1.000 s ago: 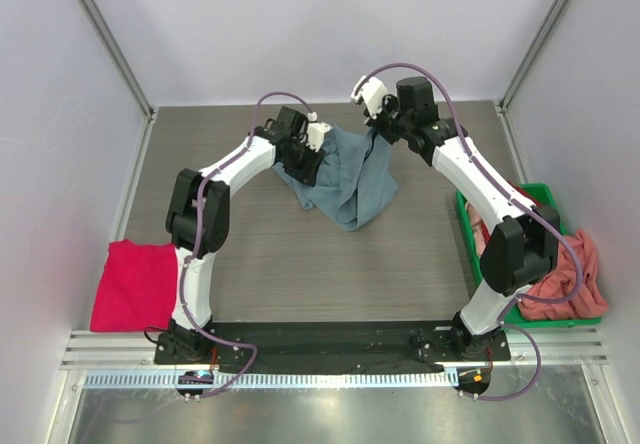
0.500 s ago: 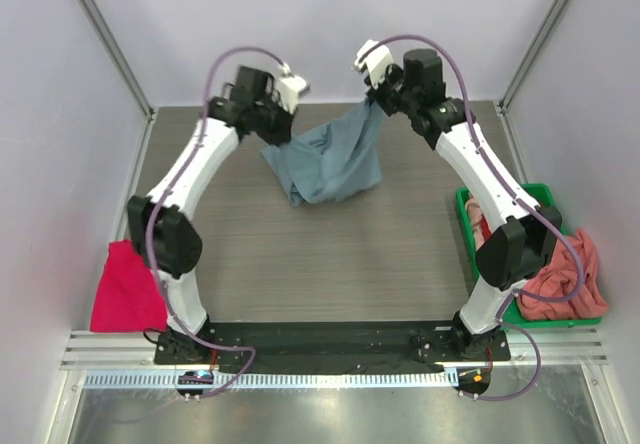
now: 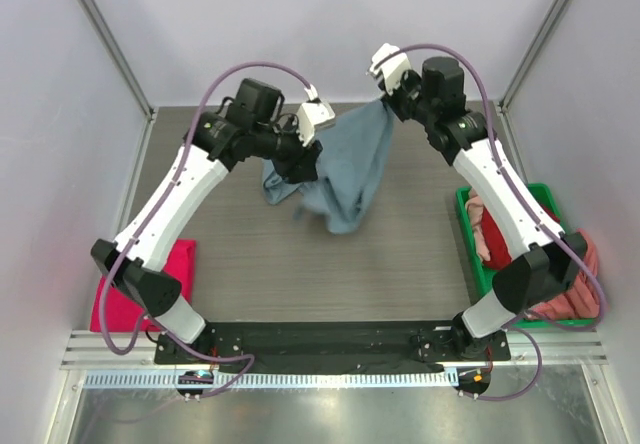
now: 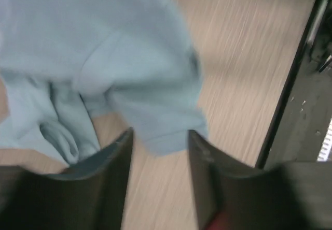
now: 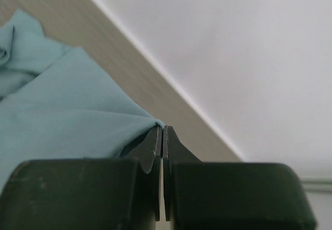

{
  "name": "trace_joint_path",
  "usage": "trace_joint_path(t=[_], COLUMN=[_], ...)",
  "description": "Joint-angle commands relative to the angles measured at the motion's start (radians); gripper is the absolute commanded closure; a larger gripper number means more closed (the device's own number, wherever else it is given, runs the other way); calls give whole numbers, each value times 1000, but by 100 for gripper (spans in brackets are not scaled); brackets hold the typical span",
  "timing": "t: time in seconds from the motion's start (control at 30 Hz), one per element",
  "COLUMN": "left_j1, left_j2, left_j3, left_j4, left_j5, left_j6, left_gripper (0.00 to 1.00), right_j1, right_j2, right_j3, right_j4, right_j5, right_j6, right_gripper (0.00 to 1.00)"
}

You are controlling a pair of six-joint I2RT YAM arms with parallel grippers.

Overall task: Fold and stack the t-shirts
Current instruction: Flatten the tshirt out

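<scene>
Over the far middle of the table, right gripper pinches a corner of the grey-blue t-shirt; left gripper gapes at its hem, gripping nothing.

Overhead view of a wood-grain table. A dusty grey-blue t-shirt droops, crumpled, between two white robot arms. The right gripper pinches its top corner near the back wall; the left gripper sits at its left edge. A flat magenta-pink t-shirt lies near left, partly behind the left arm. At right, a green bin holds heaped salmon-pink t-shirts.
</scene>
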Motion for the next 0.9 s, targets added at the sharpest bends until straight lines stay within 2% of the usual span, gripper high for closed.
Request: trace_joint_path(t=[0.0,0.03,0.07,0.1,0.13,0.37,0.5,0.87], left_j1=[5,7,16,19,25,87,91,107], left_j2=[3,-1,0,9,25,386,501,629], left_j3=[-74,-115,-140,-162,-177,3,36,57], left_j4=[0,64,107,150,208,218,253,347], left_j5=[-52,-105,-155,-274,-315,-438,-498,-604], left_j6=[6,6,6,6,19,21,15,-14], left_gripper=[49,38,33,29,27,33,35,39], right_j1=[-22,-25,-27,-27,-27,-28,-28,-28], right_j2=[-129,-145,-155,-166,-166,-125,-102,-102], right_j3=[-122,-149,-192,-208,-217,-226,-211,-249], right_j4=[21,21,21,19,21,28,30,30], right_j5=[41,46,47,49,49,32,28,20], right_j6=[-18,-16,-16,-13,-11,-8,-10,-1], right_gripper=[99,99,99,99,99,99,99,99])
